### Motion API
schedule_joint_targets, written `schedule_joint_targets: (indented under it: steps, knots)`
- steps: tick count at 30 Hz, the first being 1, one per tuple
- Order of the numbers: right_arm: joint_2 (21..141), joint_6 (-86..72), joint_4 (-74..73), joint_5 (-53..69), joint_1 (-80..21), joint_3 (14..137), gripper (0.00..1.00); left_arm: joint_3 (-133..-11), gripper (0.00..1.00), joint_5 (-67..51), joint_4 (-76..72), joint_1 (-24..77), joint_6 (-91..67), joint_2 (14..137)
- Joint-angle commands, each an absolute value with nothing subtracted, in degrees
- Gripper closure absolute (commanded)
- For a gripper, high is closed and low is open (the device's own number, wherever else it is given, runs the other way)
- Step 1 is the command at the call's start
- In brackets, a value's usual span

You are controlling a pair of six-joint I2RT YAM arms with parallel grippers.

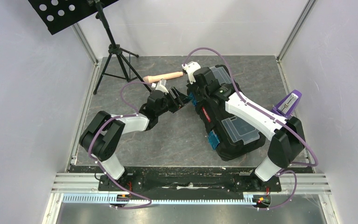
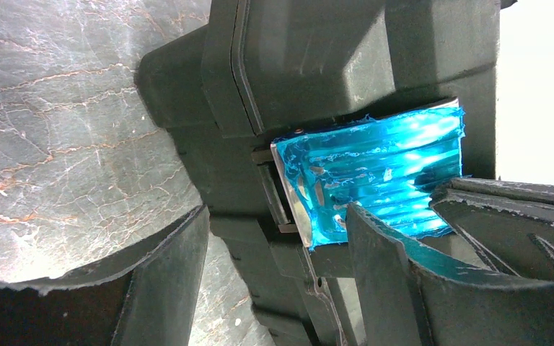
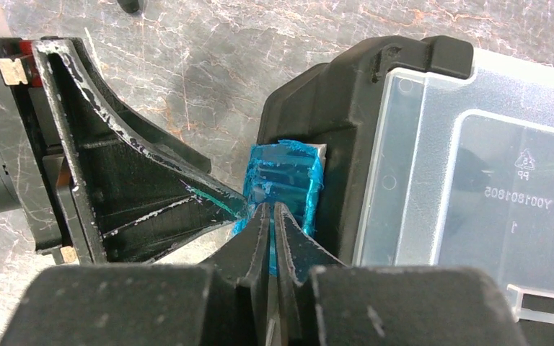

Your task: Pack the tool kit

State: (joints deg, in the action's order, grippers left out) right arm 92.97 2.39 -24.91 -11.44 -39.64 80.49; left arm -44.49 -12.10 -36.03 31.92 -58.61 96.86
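The tool kit's black toolbox (image 1: pixel 235 126) lies on the table with its clear-lidded compartments (image 3: pixel 476 166) facing up. One blue latch (image 2: pixel 375 173) sits on its left side. My left gripper (image 2: pixel 274 245) is open right at this latch, its right finger (image 2: pixel 404 281) touching the latch's lower edge and nothing held. My right gripper (image 3: pixel 270 213) reaches over the box from above, shut, with its tips pressed against the same blue latch (image 3: pixel 285 176). In the top view the left gripper (image 1: pixel 184 100) and the right gripper (image 1: pixel 196 91) meet at the box's left end. Pliers and screwdrivers are out of view.
A beige cylindrical handle (image 1: pixel 165 76) lies behind the grippers. A purple stapler-like object (image 1: pixel 286 103) sits to the right of the box. A black tripod (image 1: pixel 114 51) stands at the back left. A second blue latch (image 1: pixel 213 139) shows on the box's near side.
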Motion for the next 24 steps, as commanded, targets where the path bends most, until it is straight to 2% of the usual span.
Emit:
schedule_joint_targets:
  steps: [1,14,24]
  knots:
    - [91.4,3.0,-25.5,-14.1,-39.2,84.2,0.92,-45.5,0.24,-11.8,-37.1,32.1,-56.2,95.9]
    - [93.7,2.4,-26.8,-15.6,-39.1,84.2,0.90,-45.7,0.24,-12.0,-36.7,32.1,-56.2,96.0]
    - [95.0,0.1,-28.1,-13.2,-38.3,79.8,0.91,-45.1,0.24,-11.3,-36.4,32.1,-56.2,94.9]
